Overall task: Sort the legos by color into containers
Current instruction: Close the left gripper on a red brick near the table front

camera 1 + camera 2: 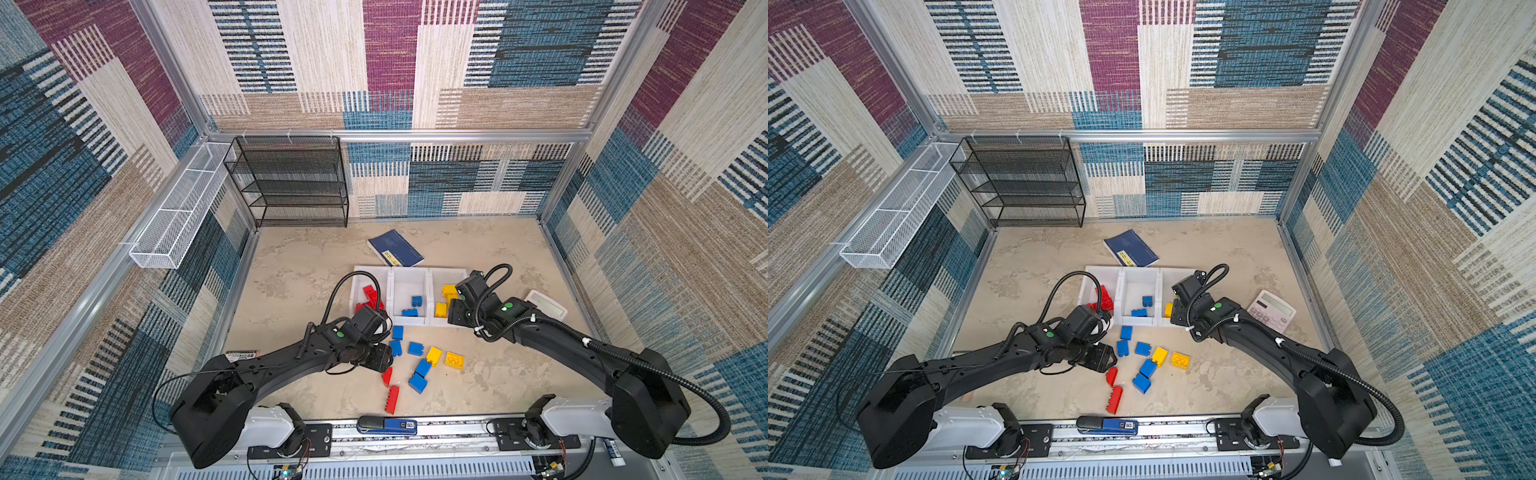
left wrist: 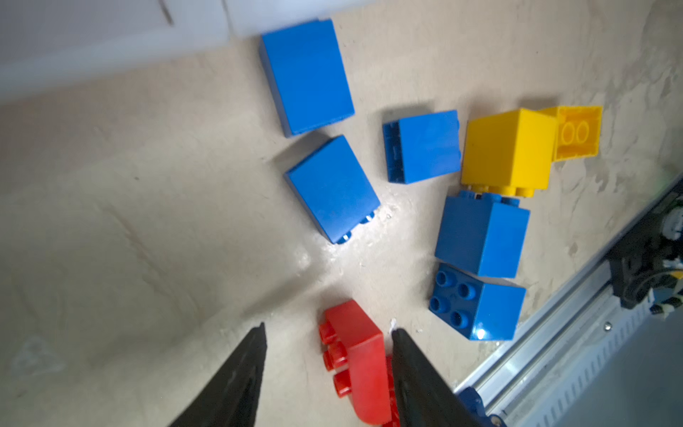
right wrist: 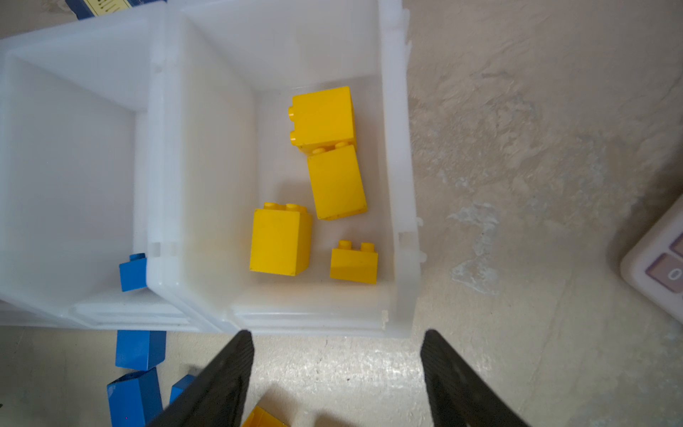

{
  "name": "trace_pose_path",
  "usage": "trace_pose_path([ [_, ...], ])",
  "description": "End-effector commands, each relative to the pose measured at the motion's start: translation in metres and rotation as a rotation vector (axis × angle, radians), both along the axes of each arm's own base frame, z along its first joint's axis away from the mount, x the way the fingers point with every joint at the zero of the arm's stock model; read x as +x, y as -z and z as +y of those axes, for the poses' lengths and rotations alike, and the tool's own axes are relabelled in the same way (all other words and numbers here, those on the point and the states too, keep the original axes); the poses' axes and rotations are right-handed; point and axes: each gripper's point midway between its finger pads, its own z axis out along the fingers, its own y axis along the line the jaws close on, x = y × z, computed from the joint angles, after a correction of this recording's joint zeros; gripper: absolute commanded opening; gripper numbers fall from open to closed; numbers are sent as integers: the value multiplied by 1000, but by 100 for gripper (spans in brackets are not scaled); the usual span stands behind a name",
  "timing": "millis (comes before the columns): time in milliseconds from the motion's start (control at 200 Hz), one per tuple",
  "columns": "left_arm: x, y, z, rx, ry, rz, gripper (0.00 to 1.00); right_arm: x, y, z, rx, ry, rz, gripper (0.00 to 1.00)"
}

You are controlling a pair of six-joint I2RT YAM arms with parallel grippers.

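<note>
Lego (image 2: 364, 358), red, straddled by spread left claw (image 2: 328, 329).

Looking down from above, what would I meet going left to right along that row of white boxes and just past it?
Left bin holding red bricks → middle bin holding blue bricks → right bin holding yellow bricks → calculator on the table.

Both top views look steeply down from high behind the arms, sharing the whole table (image 1: 299, 266). Wrist cameras look closely past the left gripper (image 2: 328, 329) onto a red lego (image 2: 364, 362) at its fingers, and past the right gripper (image 3: 337, 332) into the containers (image 3: 401, 166) just ahead.
</note>
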Motion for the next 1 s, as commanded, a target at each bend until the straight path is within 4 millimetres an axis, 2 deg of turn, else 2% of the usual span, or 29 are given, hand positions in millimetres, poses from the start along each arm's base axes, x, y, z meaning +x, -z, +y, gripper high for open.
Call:
trace_pose_path([
  [0, -7, 4, -7, -4, 37, 16, 58, 3, -5, 3, 28, 9, -24, 74],
  [336, -18, 22, -11, 65, 75, 48, 46, 1, 1, 3, 31, 6, -11, 74],
  [376, -18, 24, -10, 74, 71, 49, 42, 1, 1, 4, 31, 4, -12, 74],
  [441, -18, 25, -9, 83, 69, 51, 28, 0, 3, 3, 29, 4, -9, 74],
  [481, -18, 24, -9, 86, 66, 51, 24, 0, 3, 3, 29, 5, -9, 74],
  [671, -9, 13, -6, 101, 50, 4, 23, -1, 4, 2, 32, 7, -7, 74],
  [736, 1, 2, -3, 122, 52, -41, 24, -2, 4, 2, 31, 7, -7, 74],
  [836, 28, -26, 3, 116, 27, -110, 23, -2, 3, 2, 29, 3, -9, 74],
  [992, 93, -69, 22, 25, -118, -220, 24, -3, 2, 1, 34, 4, -14, 74],
])
